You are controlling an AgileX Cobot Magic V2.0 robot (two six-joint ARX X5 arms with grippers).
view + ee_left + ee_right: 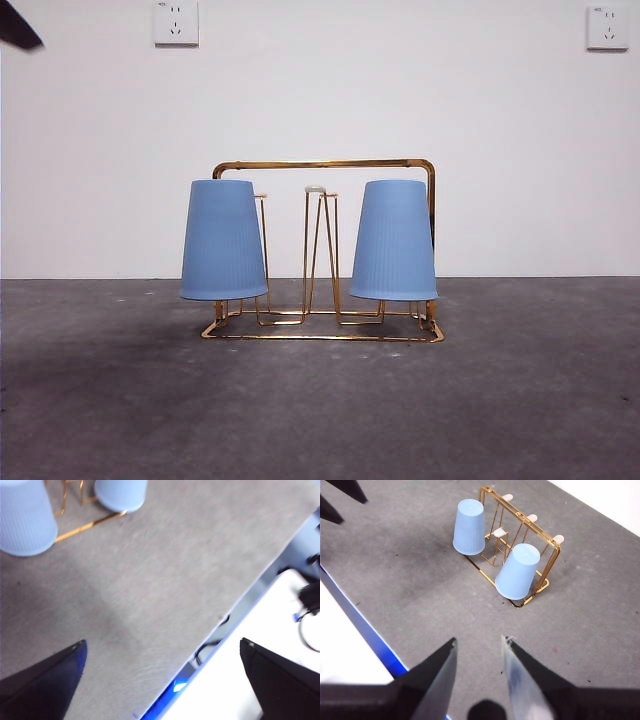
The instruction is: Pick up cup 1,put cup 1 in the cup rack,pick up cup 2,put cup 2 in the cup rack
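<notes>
Two ribbed blue cups hang upside down on the gold wire cup rack (pixel 325 163), one at its left end (pixel 223 240) and one at its right end (pixel 394 240). I cannot tell which is cup 1 and which is cup 2. The right wrist view shows both cups (pixel 469 526) (pixel 518 571) on the cup rack (pixel 542 540) from above. My right gripper (pixel 479 655) hovers well away from them, mostly closed and empty. My left gripper (pixel 162 665) is open wide over the table's edge, with the cups (pixel 25 520) (pixel 121 492) far from it.
A black arm tip (pixel 18 28) shows at the front view's top left corner. The other arm's jaws (pixel 340 495) appear in the right wrist view. The table's edge with a blue strip (pixel 365 625) runs near both grippers. Two wall sockets (pixel 176 22) sit behind.
</notes>
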